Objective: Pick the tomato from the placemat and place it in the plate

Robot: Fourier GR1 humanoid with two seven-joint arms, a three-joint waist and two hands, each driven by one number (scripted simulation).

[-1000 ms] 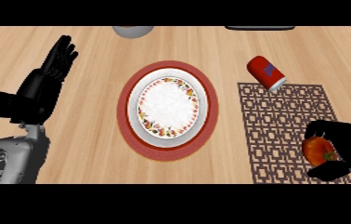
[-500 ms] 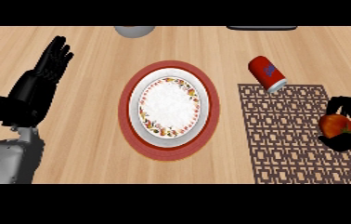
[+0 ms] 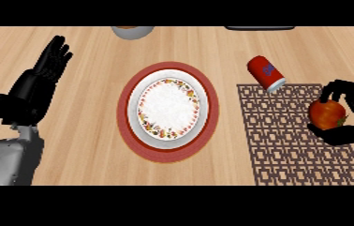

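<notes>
The right hand (image 3: 339, 136) curls its fingers round the tomato (image 3: 328, 113), over the placemat (image 3: 276, 136). The plate (image 3: 168, 76) sits well apart on a red mat (image 3: 121, 122). The left hand (image 3: 38, 86) rests with fingers straight.

Left hand (image 3: 36, 90): open and resting near the left edge of the worktop (image 3: 90, 44), fingers straight, pointing to the far edge. Its grey forearm (image 3: 15, 161) enters at the near-left corner. Right hand (image 3: 340, 135): at the right edge, fingers and thumb curled round the tomato (image 3: 327, 113).
</notes>
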